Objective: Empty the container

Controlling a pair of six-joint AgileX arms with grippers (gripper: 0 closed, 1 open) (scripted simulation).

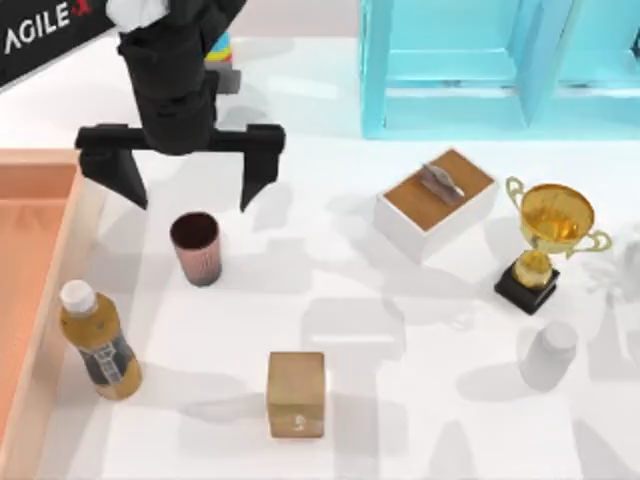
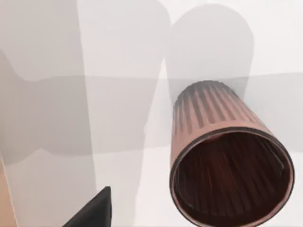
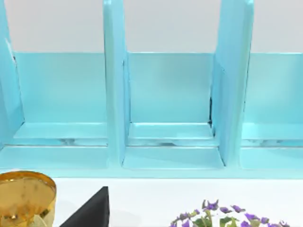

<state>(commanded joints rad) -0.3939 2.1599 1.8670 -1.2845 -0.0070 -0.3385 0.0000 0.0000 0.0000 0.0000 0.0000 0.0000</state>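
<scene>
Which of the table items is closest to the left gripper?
The dark ribbed cup, standing upright just below the open left gripper. The bottle, cube and lidded box all sit farther away.

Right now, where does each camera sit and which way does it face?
Top view: above the table, looking down on the orange-tan wooden tray; open left gripper above the ribbed brown cup.
Left wrist view: on the left arm, facing down at that cup; a black fingertip shows.
Right wrist view: on the right arm, facing the turquoise shelf.
Shared: the cup; the gold trophy.
</scene>
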